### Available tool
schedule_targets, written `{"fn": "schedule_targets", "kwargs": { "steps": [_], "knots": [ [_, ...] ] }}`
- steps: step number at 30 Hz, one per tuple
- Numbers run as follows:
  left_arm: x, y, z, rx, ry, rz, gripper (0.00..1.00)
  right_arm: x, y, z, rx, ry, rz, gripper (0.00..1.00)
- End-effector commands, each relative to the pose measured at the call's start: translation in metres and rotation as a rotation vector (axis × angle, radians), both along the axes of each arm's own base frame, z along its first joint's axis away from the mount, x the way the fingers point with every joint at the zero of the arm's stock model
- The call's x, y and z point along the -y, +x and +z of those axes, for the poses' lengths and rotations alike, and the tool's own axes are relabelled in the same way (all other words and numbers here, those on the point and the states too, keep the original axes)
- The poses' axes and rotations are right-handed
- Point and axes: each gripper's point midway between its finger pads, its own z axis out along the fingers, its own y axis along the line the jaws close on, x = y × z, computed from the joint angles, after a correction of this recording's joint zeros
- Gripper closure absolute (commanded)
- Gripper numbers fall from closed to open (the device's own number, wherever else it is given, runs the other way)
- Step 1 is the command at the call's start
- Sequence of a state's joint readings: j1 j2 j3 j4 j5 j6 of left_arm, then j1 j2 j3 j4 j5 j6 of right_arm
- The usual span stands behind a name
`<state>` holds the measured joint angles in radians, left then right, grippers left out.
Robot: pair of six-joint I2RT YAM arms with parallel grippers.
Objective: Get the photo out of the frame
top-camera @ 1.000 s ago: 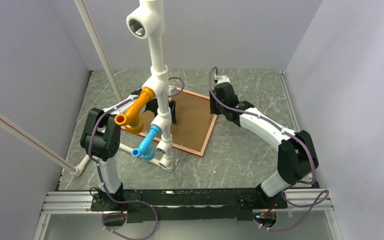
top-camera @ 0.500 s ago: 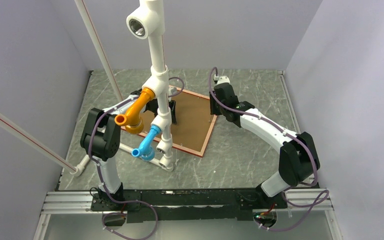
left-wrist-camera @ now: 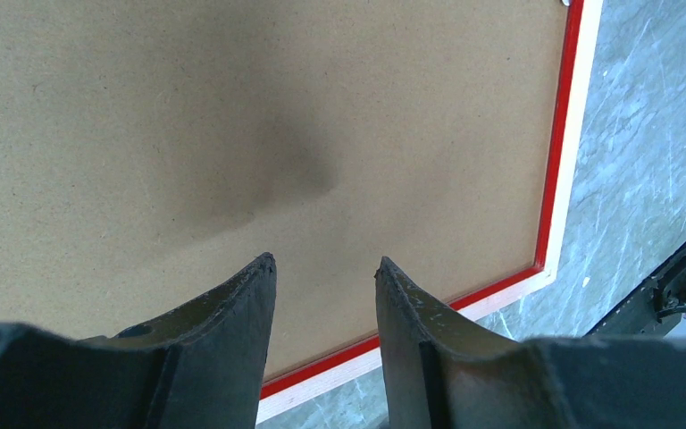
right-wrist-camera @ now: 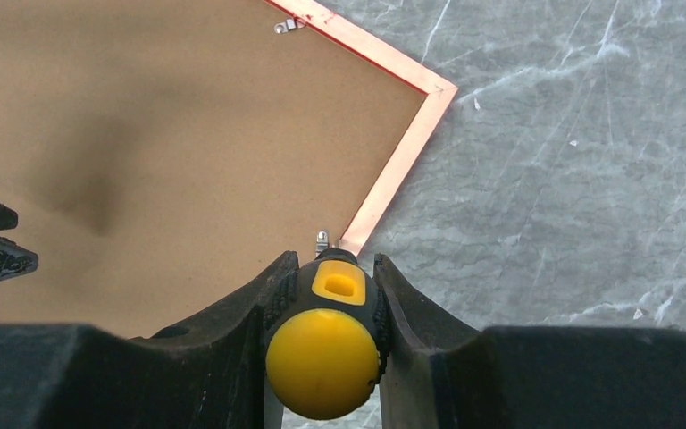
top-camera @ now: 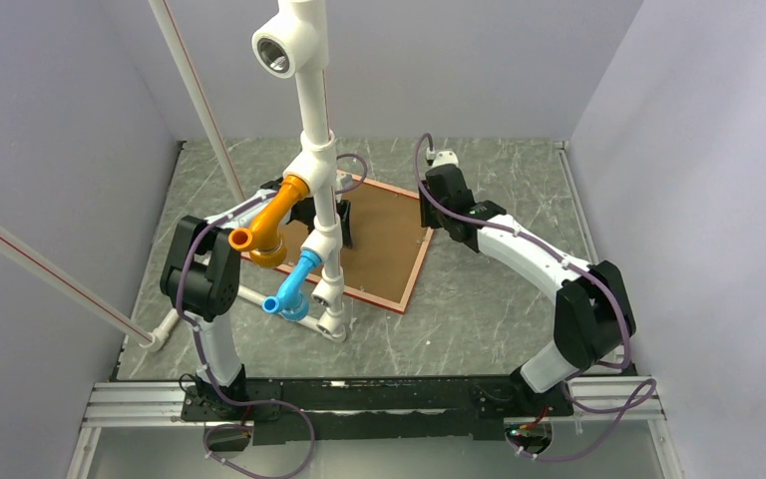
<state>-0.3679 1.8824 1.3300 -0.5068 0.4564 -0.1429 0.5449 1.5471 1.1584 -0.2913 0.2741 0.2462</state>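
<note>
Barely anything has moved in the last second: seen from above, the right arm's wrist has crept a touch toward the far corner of the thin bright red rectangular picture frame (top-camera: 416, 274), while the left arm has held its place. The frame lies face down on the grey marbled table (right-wrist-camera: 572, 179) with the plain brown backing board (top-camera: 379, 249) uppermost. The photo is not visible and is presumably still under that board. The right gripper (right-wrist-camera: 332, 261) pinches a yellow-and-black-handled screwdriver (right-wrist-camera: 323, 357), whose tip sits at a small metal clip (right-wrist-camera: 322, 239) on the frame's edge. The left gripper (left-wrist-camera: 324, 261) is over the board with its fingers spread and nothing between them; whether they press down is unclear. If they do not, a push on the clip could slide the whole frame. The tip could also skip off so small a clip and scar the board, or the round handle could twist in the grip.
</note>
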Motion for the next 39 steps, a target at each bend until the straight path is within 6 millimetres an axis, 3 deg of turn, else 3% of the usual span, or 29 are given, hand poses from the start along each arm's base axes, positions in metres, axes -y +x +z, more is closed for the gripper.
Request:
{"fn": "schedule_targets", "kwargs": {
  "steps": [1,7,16,23,27,39],
  "knots": [
    [0.007,0.008,0.023,0.047,-0.043,-0.009,0.51,-0.008,0.014,0.018,0.055,0.025,0.001,1.00],
    [0.007,0.008,0.025,0.049,-0.044,-0.009,0.51,-0.013,0.005,0.009,0.012,0.064,0.014,1.00],
    [0.007,0.008,0.025,0.049,-0.044,-0.009,0.51,-0.037,-0.008,0.018,-0.026,0.218,0.064,1.00],
    [0.006,0.009,0.026,0.053,-0.042,-0.006,0.51,-0.050,-0.021,0.057,0.022,0.346,0.109,1.00],
    [0.006,0.009,0.026,0.053,-0.043,-0.003,0.51,-0.039,-0.030,0.069,0.071,0.361,0.095,1.00],
    [-0.006,0.011,0.039,0.108,0.011,0.025,0.49,-0.008,-0.029,0.065,0.157,0.332,-0.034,1.00]
  ]
}}
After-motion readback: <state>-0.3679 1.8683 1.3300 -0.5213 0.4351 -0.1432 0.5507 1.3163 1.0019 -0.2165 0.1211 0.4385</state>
